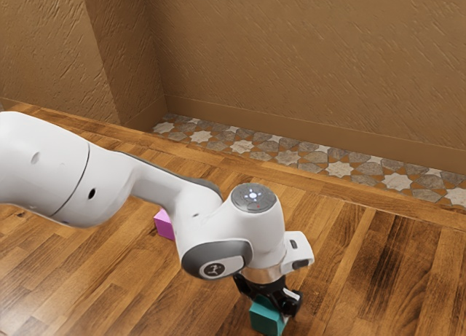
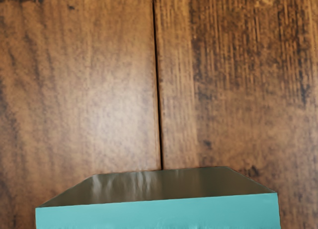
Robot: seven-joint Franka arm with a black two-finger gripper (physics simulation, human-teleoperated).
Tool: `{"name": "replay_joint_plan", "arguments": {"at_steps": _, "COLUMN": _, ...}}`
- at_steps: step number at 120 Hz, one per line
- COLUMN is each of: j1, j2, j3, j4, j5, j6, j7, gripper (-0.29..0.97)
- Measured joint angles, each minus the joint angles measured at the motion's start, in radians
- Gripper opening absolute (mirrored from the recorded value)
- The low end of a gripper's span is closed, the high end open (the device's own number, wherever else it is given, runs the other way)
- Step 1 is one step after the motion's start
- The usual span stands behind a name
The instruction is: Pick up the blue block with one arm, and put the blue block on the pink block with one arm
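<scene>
Rigid, smooth-faced and probably light, the blue block (image 2: 158,213) lies right under the gripper (image 1: 275,304), best pinched across opposite flat sides, though whether it is already clasped I cannot tell.

Item: one white arm (image 1: 109,183), entering from the exterior view's left, forearm sloping down, wrist vertical (black gripper (image 1: 272,301) pointing straight down)
</scene>
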Motion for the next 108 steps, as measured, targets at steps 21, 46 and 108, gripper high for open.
{"name": "replay_joint_plan", "arguments": {"at_steps": 21, "j1": 0.059, "j2": -0.072, "j3": 0.008, "j4": 0.002, "j5": 0.003, "j6": -0.041, "j7": -0.005, "gripper": 0.34}}
{"name": "replay_joint_plan", "arguments": {"at_steps": 46, "j1": 0.129, "j2": -0.081, "j3": 0.021, "j4": 0.043, "j5": 0.008, "j6": -0.061, "j7": 0.023, "gripper": 0.34}}
{"name": "replay_joint_plan", "arguments": {"at_steps": 108, "j1": 0.256, "j2": -0.143, "j3": 0.092, "j4": 0.076, "j5": -0.128, "j6": -0.214, "j7": 0.234, "gripper": 0.34}}
